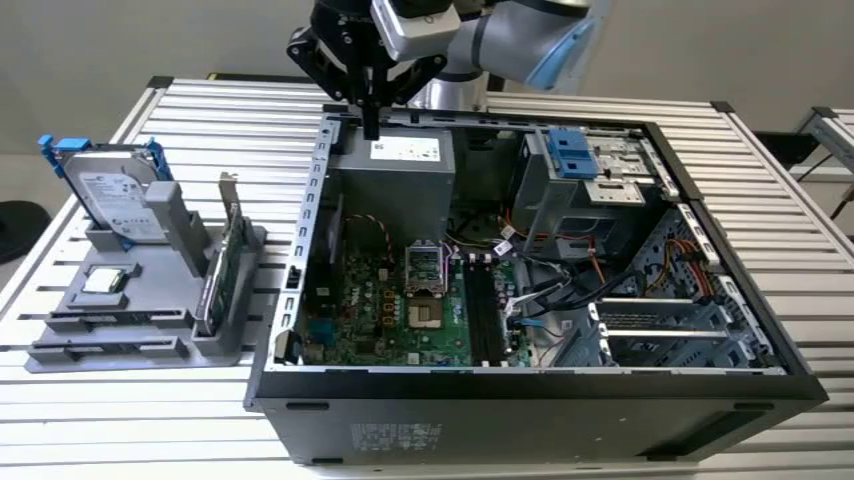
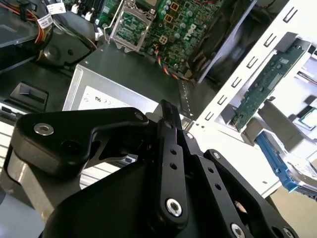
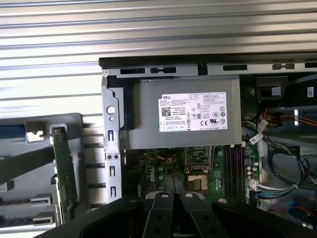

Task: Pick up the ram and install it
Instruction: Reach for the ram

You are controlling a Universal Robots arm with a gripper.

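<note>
Black gripper (image 1: 370,120), pressed together and apparently empty, hangs upper centre over an open black computer case (image 1: 534,385); spreading and aligning lengthwise should suit the slim ram (image 1: 216,285).

I see a ribbed bare-metal table (image 1: 134,420), a matt dark metal case (image 1: 534,430), a matt grey plastic rack (image 1: 120,350); my gripper (image 1: 371,132) looks smooth black.
</note>
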